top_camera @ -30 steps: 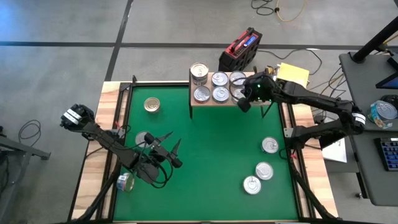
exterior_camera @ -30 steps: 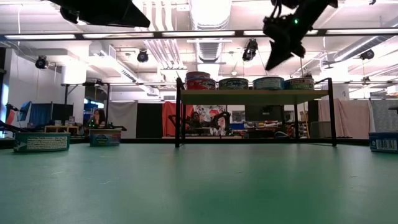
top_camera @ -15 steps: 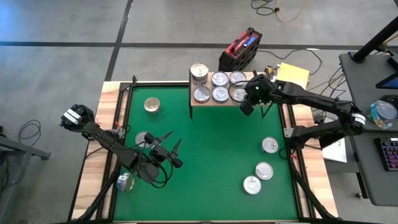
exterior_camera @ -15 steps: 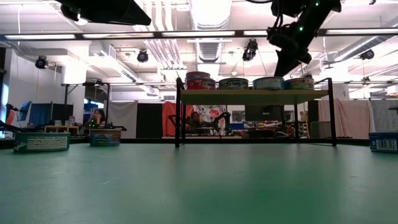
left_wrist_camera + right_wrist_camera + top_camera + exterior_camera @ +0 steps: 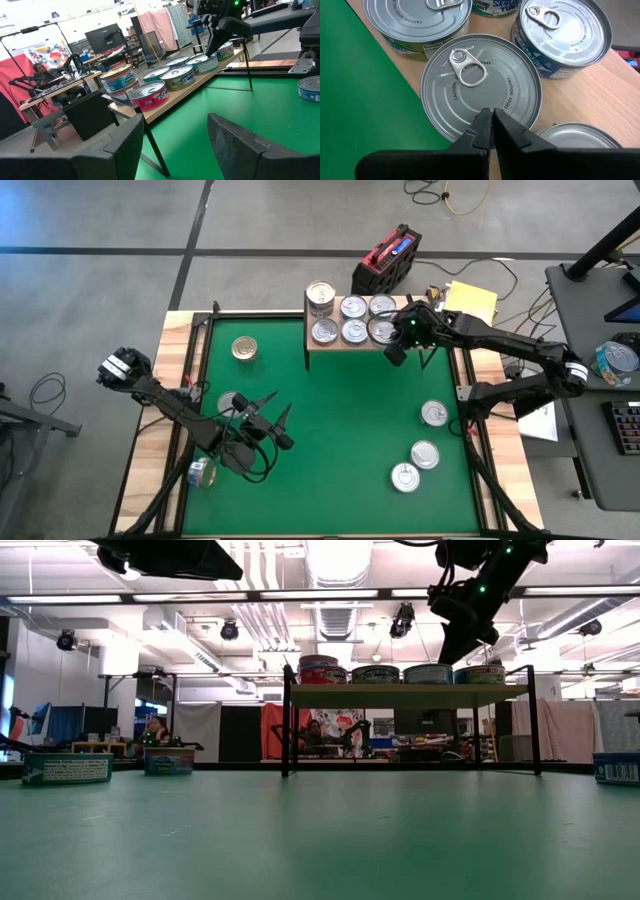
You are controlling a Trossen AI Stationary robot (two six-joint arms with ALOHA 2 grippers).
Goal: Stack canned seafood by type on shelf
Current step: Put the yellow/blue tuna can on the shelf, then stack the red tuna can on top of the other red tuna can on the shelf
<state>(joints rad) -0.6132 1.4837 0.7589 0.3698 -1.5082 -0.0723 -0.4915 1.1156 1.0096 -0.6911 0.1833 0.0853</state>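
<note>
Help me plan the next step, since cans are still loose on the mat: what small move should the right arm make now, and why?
Probably lift the right gripper clear of the small light-wood shelf and swing toward the silver-topped round tin on the green mat. Its fingers are shut and empty just above a silver pull-tab can already on the shelf, while three tins remain on its side.

I see green mat (image 5: 340, 430) covering worktop, light wooden border (image 5: 175, 370) round it. Red-and-black case (image 5: 385, 258) on floor behind worktop, yellow pad (image 5: 472, 298) near it. Coiled cable (image 5: 462, 194) on grey floor. Keyboard (image 5: 626, 428) on side desk. Seated person (image 5: 156, 730) far behind, monitor (image 5: 102, 37) in room.
</note>
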